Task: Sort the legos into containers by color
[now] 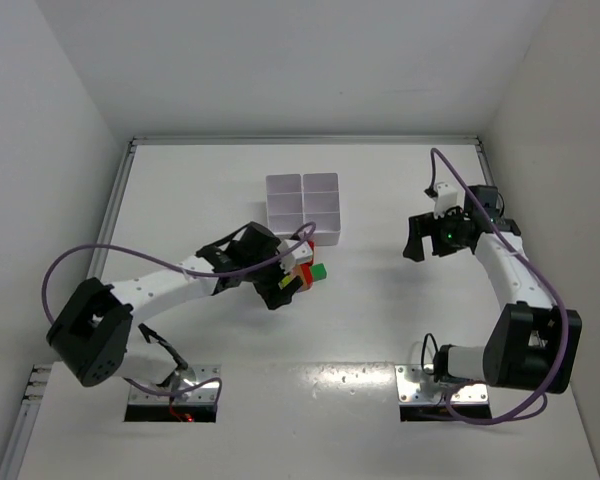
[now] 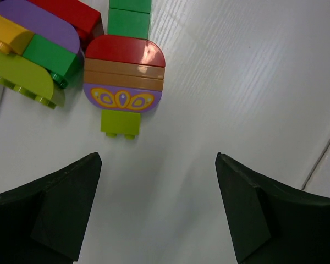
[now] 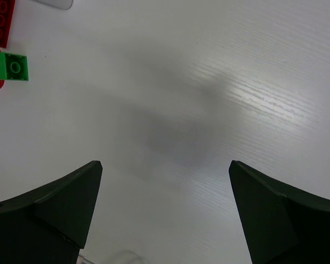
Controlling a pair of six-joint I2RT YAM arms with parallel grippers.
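1. The legos (image 1: 308, 271) were seen heaped at the middle of the top view, just below the lower edge of the white tray (image 1: 302, 196) and partly hidden by the left arm.
2. In the left wrist view the heap filled the upper left: a rounded red, brown and purple piece (image 2: 124, 77) with a lime brick (image 2: 121, 123) touching its lower side, and green, yellow, purple and red pieces beside it. Whether any were clipped together could not be told.
3. The bricks were judged light, stiff and smooth. A hold across two flat opposite sides was thought best, since rounded tops and studs could let a piece slip or twist.
4. The lime brick, lying outermost, was judged the easiest to take without the heap being disturbed.
5. The left pincer (image 2: 157, 165) was held spread wide above the surface, just short of the heap, with nothing between its fingers.
6. The right pincer (image 3: 165, 168) was likewise spread and empty over bare surface at the right of the top view, well apart from the heap. A green brick (image 3: 10, 66), two red pieces and a corner of the tray showed at the upper left of its own view.
7. Open surface lay right of and below the heap. The thin tray walls close above it were judged easily knocked.
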